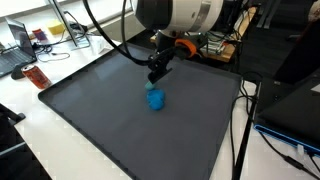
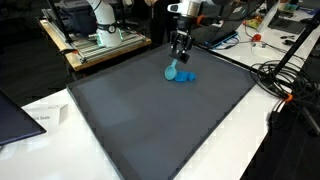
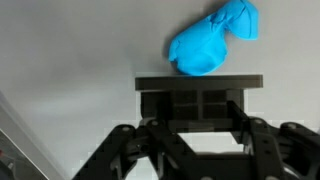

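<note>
At mid-frame in an exterior view, the black gripper (image 1: 158,77) hangs just above a crumpled bright-blue soft lump (image 1: 155,99) on the matte dark-grey tray (image 1: 90,120). In an exterior view, upper centre, the lump (image 2: 181,74) looks squashy and two-lobed. In the wrist view the lump (image 3: 210,40) sits upper right. The jaws look partly open, but they are holding something. Such yielding stuff wants a slow, centred approach.
</note>
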Robot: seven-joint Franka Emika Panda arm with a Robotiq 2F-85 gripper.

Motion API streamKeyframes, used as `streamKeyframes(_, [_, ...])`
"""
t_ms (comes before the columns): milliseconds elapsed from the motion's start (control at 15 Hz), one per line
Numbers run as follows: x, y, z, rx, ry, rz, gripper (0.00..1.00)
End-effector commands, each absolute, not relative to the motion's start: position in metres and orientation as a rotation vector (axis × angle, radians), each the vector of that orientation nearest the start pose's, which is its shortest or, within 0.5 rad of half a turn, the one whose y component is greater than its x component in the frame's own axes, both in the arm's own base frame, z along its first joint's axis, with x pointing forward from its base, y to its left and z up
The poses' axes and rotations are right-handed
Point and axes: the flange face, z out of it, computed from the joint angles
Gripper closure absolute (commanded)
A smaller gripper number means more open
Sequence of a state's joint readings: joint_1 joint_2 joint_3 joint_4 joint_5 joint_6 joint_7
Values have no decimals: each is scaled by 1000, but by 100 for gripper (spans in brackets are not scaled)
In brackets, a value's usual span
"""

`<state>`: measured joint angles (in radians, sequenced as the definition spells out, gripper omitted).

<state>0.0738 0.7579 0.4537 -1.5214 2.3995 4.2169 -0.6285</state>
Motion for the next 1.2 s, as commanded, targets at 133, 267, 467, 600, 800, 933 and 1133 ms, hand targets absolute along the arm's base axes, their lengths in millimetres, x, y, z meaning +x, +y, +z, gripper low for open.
streamKeyframes(133, [509, 145, 267, -2248, 2356, -762, 63])
streamKeyframes(267, [509, 144, 266, -2263, 2335, -847, 63])
streamKeyframes(467, [511, 146, 267, -2291, 2278, -955, 63])
streamKeyframes(600, [511, 148, 266, -2308, 2246, -992, 63])
streamKeyframes(800, [511, 149, 262, -2348, 2182, -1037, 63])
streamKeyframes(933, [511, 148, 260, -2374, 2144, -1058, 63])
streamKeyframes(1133, [510, 142, 257, -2389, 2102, -1095, 63])
